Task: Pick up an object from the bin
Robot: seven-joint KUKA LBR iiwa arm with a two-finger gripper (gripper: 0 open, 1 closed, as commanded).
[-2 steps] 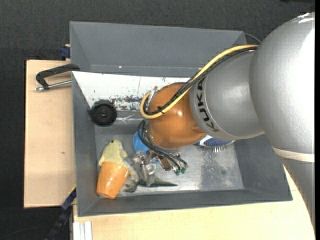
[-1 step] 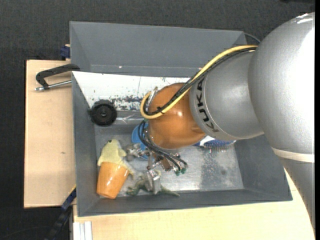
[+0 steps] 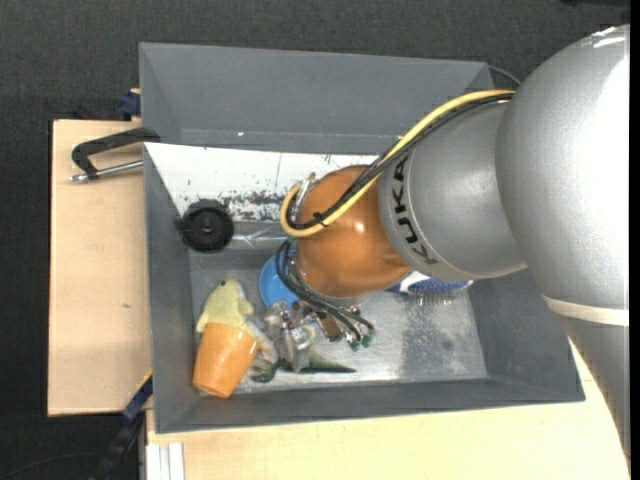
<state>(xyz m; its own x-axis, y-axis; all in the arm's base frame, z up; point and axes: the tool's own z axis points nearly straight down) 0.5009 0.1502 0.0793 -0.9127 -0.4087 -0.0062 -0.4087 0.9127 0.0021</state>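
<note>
Right now the thing nearest my jaws is an orange cup. It lies tilted in the front left corner of the bin, with a pale yellow lump touching its upper end. The jaws are down low on the bin floor, just right of the cup's rim, among a small tangle of metal and wire. From this angle I cannot tell how far apart they stand or whether anything is caught between them.

A thin, dark green pointed piece lies flat on the floor just below them. Just above, a blue round thing is half hidden under the orange cover on the wrist. A black round disc sits well apart, near the back left of the floor. To the right, a blue bristly thing, possibly a brush, shows from under the arm.

The grey arm reaches in from the right, with a yellow cable looping along it to the cover.
</note>
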